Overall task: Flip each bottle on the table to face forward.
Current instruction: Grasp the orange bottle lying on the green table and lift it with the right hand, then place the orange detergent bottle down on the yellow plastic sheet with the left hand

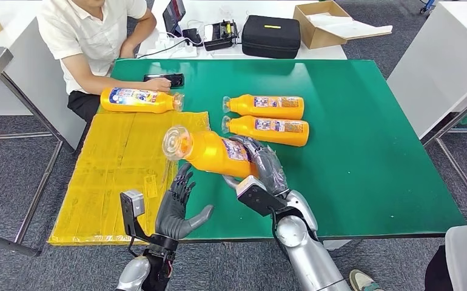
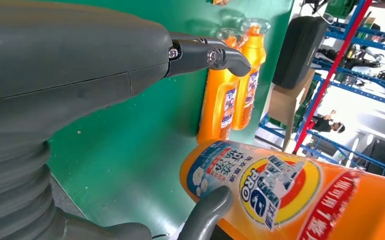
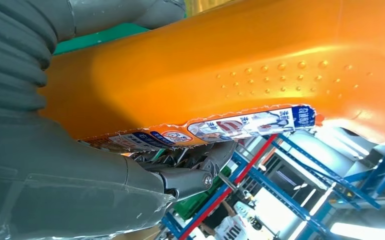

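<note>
My right hand [image 1: 261, 163] grips an orange bottle [image 1: 210, 151] by its body and holds it tilted above the green table [image 1: 364, 157], clear cap toward the left. Seen from the right wrist, the bottle [image 3: 240, 70] lies across my hand [image 3: 70, 165]. My left hand [image 1: 179, 209] is open just below the bottle, fingers spread upward; from the left wrist, the labelled bottle [image 2: 290, 195] sits close to my thumb [image 2: 205, 215]. Two orange bottles [image 1: 266, 106] [image 1: 268, 130] lie side by side on the table. Another bottle [image 1: 139, 100] lies at the table's far left under a person's hand [image 1: 158, 83].
A yellow sheet [image 1: 122, 176] covers the table's left part and hangs over its edge. A person [image 1: 94, 36] sits at the far left corner beside a black phone [image 1: 165, 78]. A black case [image 1: 272, 35] and a cardboard box [image 1: 325, 24] stand on the white desk behind.
</note>
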Available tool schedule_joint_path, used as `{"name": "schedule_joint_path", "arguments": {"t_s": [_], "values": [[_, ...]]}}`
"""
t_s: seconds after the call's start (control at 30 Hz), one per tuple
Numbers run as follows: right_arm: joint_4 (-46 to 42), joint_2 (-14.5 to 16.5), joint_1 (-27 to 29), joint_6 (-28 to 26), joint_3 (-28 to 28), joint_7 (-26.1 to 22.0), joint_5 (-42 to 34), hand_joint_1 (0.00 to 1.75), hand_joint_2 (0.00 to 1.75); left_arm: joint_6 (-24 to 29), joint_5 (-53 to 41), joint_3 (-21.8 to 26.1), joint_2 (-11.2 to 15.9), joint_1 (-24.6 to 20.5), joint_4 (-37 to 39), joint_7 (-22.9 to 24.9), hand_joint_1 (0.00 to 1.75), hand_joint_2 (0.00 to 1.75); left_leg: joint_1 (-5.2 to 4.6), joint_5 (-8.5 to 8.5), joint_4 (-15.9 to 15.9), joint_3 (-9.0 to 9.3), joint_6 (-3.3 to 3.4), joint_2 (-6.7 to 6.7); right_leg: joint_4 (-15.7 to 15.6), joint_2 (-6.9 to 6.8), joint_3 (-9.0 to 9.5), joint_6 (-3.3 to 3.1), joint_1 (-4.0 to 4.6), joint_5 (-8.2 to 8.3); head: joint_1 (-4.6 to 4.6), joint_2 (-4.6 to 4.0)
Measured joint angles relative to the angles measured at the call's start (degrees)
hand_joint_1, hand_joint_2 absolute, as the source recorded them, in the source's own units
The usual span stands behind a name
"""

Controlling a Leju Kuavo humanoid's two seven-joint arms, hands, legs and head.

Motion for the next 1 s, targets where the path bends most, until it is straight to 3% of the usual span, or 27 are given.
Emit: {"name": "schedule_joint_path", "arguments": {"t_s": [0.2,0.37,0.53,1.0], "values": [[-0.2,0.3,0.1,0.5,0.7,-0.9,-0.8,1.75,1.75,-1.3,0.2,-0.2,0.0,-0.1,0.0,-0.5,0.0,1.75,0.01,0.0,0.0,0.0,0.0,0.01,0.0,0.0,-0.02,0.0,0.01,0.0,-0.01,0.0],[-0.2,0.5,0.3,4.6,1.8,-3.2,-6.3,1.75,1.75,-3.4,-0.6,-0.9,0.0,-0.4,-0.1,-3.2,0.0,1.75,0.01,0.0,0.0,0.0,0.0,0.02,0.0,0.01,-0.04,0.0,0.01,0.0,-0.01,0.0],[0.0,0.3,1.4,6.2,3.5,-3.5,-8.0,1.75,1.75,-2.3,0.9,-1.0,0.0,-0.8,-2.7,-6.5,0.0,1.75,0.01,0.0,0.0,-0.02,0.0,0.02,0.0,0.01,-0.05,0.0,0.01,0.0,0.0,0.0],[1.9,0.3,2.7,5.1,6.5,-3.4,-7.5,1.75,1.75,1.7,2.6,-1.3,0.0,-0.7,-6.9,-7.9,0.0,1.75,0.01,0.0,0.0,-0.03,0.0,0.02,0.0,0.01,-0.07,0.0,0.01,0.0,-0.01,0.0]]}}
